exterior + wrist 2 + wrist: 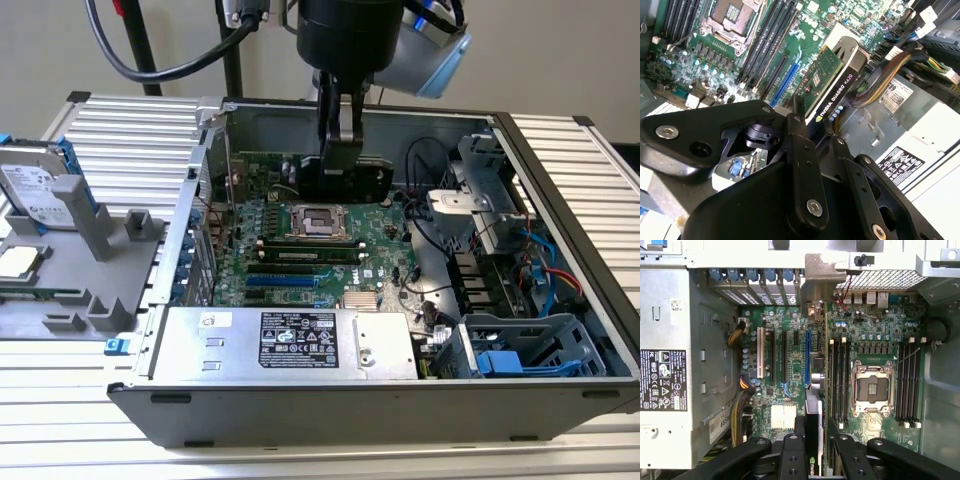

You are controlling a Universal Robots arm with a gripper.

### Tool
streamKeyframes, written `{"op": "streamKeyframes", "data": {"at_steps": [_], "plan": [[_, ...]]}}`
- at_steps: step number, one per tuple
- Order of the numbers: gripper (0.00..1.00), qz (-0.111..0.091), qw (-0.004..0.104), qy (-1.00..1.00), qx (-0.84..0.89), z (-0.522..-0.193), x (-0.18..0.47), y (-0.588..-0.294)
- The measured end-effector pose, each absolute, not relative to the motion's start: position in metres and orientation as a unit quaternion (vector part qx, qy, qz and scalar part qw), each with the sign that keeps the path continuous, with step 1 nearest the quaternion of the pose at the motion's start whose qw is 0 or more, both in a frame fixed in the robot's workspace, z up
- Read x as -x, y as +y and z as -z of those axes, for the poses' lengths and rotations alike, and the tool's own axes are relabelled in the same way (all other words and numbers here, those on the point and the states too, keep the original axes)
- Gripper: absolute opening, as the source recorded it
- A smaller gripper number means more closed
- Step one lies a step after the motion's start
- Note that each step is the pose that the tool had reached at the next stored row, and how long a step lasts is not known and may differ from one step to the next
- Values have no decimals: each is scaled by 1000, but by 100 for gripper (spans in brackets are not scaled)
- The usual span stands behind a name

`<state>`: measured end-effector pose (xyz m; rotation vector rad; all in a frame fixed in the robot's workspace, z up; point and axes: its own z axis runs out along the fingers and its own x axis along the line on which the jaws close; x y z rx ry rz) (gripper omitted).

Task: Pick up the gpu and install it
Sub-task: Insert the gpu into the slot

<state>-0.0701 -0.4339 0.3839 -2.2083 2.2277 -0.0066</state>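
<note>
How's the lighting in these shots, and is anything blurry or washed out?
Exterior view: even, soft light; the motherboard sits in the case's shade. Second wrist view: the gripper linkage is near and soft-edged, while the gpu it holds is crisper; pale surfaces toward the corner look bright. First wrist view: flat light, the power supply slightly washed out.
</note>
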Motion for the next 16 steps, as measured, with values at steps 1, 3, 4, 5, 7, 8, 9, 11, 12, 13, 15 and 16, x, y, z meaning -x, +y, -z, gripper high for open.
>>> {"op": "streamKeyframes", "data": {"at_steps": [1,3,4,5,7,8,9,11,12,13,15,16], "plan": [[0,2,2,710,704,-384,70,-434],[0,2,2,710,704,-383,70,-435],[0,2,2,710,704,-382,70,-435],[0,2,2,710,704,-381,70,-435],[0,2,2,710,704,-380,70,-436],[0,2,2,710,704,-379,70,-436],[0,2,2,710,704,-378,70,-436],[0,2,2,710,704,-376,70,-436],[0,2,2,710,704,-375,70,-436],[0,2,2,710,704,-374,70,-436],[0,2,2,710,704,-372,70,-436],[0,2,2,710,704,-372,70,-436]]}}
